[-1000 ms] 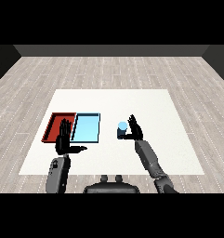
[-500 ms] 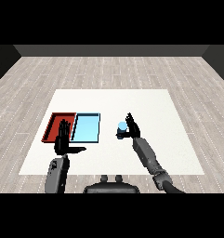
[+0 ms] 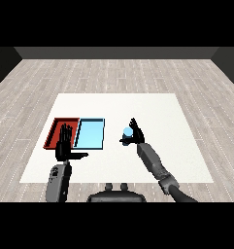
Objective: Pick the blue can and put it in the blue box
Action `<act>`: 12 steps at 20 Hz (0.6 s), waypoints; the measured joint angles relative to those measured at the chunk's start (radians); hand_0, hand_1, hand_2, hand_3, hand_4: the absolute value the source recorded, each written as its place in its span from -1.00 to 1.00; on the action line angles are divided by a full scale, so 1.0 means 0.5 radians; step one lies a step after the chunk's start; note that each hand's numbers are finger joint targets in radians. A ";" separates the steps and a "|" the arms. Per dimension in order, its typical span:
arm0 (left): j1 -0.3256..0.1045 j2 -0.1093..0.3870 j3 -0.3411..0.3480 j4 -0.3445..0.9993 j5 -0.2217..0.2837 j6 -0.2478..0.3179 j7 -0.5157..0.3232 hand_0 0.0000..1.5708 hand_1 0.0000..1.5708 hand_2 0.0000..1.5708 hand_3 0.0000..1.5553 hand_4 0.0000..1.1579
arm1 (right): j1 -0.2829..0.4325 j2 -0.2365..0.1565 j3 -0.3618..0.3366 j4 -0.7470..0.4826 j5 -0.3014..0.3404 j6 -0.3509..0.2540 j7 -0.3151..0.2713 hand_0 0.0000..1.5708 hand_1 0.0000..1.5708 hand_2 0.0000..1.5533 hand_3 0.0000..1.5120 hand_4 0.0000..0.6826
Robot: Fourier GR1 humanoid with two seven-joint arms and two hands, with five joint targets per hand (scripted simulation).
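**Ana:** Head view first, and it is the only one we have. Where is the blue can (image 3: 127,133) in relation to the hands?

**Ben:** It stands upright on the white table (image 3: 186,146), right of the table's middle and nearer the near edge than the far one. The right hand (image 3: 134,134) is up against it: the can sits on the hand's inner side, the side facing the trays, with the thumb reaching under or in front of its lower part and the fingers rising behind its right side.

**Ana:** Is that hand closed round it?

**Ben:** Its fingers look nearly straight and open beside the can, so I would call it a grasp not yet made.

**Ana:** And the other hand?

**Ben:** The left hand (image 3: 65,145) is spread, fingers straight and pointing away from the robot, thumb out to the side. It hangs over the near edge of the red tray (image 3: 53,132), holding nothing, well apart from the can.

**Ana:** So which way must the can travel?

**Ben:** Towards the robot's left. The light blue tray (image 3: 91,134) lies just left of the can, with a strip of bare table between them, and its right edge is the closest one. Its long axis runs away from the robot, so a sideways carry by the right arm crosses the short width. The red tray touches its far side, so in my judgement overshooting is the thing to watch.
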 measured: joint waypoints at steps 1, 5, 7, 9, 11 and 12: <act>-0.011 -0.006 0.003 0.016 0.003 0.000 -0.015 -1.00 -1.00 -1.00 -1.00 -1.00 | -0.026 0.000 0.063 0.031 -0.066 -0.025 -0.018 -1.00 -1.00 -1.00 -1.00 -1.00; 0.010 -0.019 0.001 0.012 0.003 0.002 -0.037 -1.00 -1.00 -1.00 -1.00 -1.00 | -0.030 -0.009 0.143 0.013 -0.147 -0.072 -0.013 -1.00 -1.00 -1.00 -1.00 -1.00; 0.021 -0.014 0.002 0.028 -0.002 -0.011 -0.060 -1.00 -1.00 -1.00 -1.00 -1.00 | -0.082 -0.006 0.139 0.091 -0.178 -0.102 -0.042 0.34 0.34 0.57 0.49 -0.48; 0.001 -0.024 -0.005 0.044 -0.015 0.005 -0.057 -1.00 -1.00 -1.00 -1.00 -1.00 | -0.075 -0.004 0.176 0.109 -0.167 -0.167 -0.068 0.95 0.95 0.91 0.92 0.71; 0.026 -0.026 -0.018 0.013 -0.014 -0.004 -0.057 -1.00 -1.00 -1.00 -1.00 -1.00 | -0.102 -0.003 0.174 0.165 -0.129 -0.218 -0.052 0.99 0.99 0.91 0.91 0.93; 0.017 -0.037 -0.027 0.018 -0.025 0.009 -0.052 -1.00 -1.00 -1.00 -1.00 -1.00 | -0.089 -0.002 0.190 0.140 -0.114 -0.254 -0.021 0.99 0.99 0.92 0.92 0.97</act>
